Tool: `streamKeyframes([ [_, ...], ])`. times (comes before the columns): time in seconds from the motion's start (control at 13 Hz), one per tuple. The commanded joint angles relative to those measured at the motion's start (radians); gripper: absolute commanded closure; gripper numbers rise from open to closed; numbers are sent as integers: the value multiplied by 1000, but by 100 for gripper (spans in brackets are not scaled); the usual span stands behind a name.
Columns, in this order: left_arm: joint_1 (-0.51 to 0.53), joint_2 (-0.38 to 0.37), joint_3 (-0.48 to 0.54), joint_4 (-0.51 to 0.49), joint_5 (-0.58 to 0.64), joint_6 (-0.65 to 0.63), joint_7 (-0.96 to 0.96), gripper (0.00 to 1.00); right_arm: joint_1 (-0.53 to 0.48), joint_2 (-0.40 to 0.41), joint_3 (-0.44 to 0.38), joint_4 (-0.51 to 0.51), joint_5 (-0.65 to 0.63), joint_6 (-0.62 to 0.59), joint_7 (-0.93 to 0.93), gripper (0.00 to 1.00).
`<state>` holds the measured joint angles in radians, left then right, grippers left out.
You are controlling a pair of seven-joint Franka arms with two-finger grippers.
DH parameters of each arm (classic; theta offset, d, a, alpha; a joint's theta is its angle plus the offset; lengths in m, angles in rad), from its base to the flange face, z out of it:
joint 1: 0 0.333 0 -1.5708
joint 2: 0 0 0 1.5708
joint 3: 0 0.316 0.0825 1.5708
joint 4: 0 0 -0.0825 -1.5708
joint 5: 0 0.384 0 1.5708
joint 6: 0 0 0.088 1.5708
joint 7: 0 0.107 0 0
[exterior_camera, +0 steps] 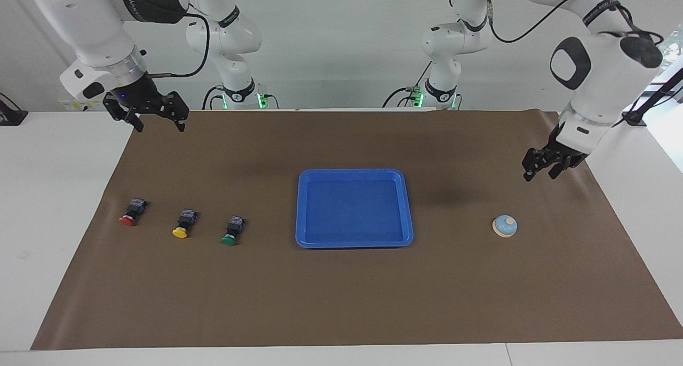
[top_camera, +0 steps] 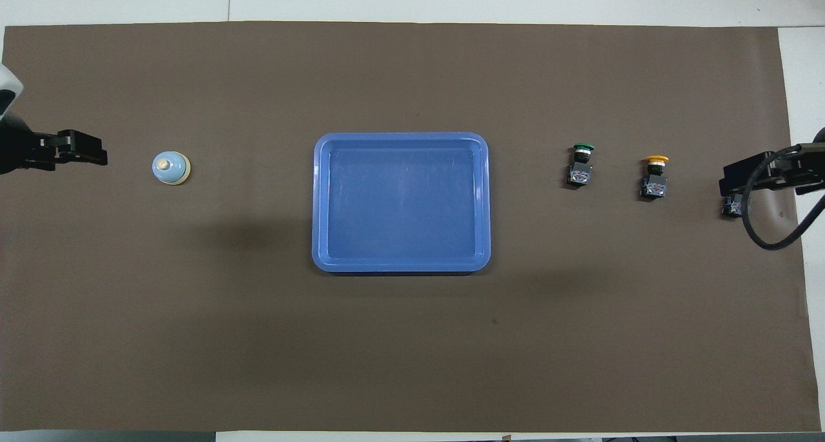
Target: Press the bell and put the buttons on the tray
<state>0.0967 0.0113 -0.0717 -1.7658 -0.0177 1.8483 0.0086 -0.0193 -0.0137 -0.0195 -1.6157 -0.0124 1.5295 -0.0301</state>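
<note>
The light-blue bell (exterior_camera: pixel 505 225) stands alone on the mat toward the left arm's end; it also shows in the overhead view (top_camera: pixel 171 168). The empty blue tray (exterior_camera: pixel 355 172) lies at the mat's middle (top_camera: pixel 401 136). The red button (exterior_camera: pixel 130 214), the yellow button (exterior_camera: pixel 183 224) and the green button (exterior_camera: pixel 232 232) lie in a row toward the right arm's end. My left gripper (exterior_camera: pixel 539 175) hangs over the mat beside the bell, apart from it. My right gripper (exterior_camera: pixel 158 125) is open and empty, raised over the mat's edge; from above it (top_camera: pixel 731 178) covers most of the red button (top_camera: pixel 731 207).
A brown mat (exterior_camera: pixel 341 302) covers most of the white table (exterior_camera: pixel 48 206). The yellow button (top_camera: pixel 655 176) and the green button (top_camera: pixel 581 165) lie on their sides, caps pointing away from the robots. Cables trail from both arms.
</note>
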Motion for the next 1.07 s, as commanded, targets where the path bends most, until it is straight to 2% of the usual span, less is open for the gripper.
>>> streamKeyframes([
  [0.0, 0, -100, 3, -18, 13, -111, 8, 0, -4, -3, -4, 0, 15, -14, -19, 0],
  [0.31, -14, -111, -3, 40, 5, -262, 10, 0, -4, -3, -4, 0, 15, -14, -19, 0],
  [1.0, -31, -126, -7, 17, 2, -264, -1, 0, 2, -3, -2, 0, 15, -25, -22, 0],
])
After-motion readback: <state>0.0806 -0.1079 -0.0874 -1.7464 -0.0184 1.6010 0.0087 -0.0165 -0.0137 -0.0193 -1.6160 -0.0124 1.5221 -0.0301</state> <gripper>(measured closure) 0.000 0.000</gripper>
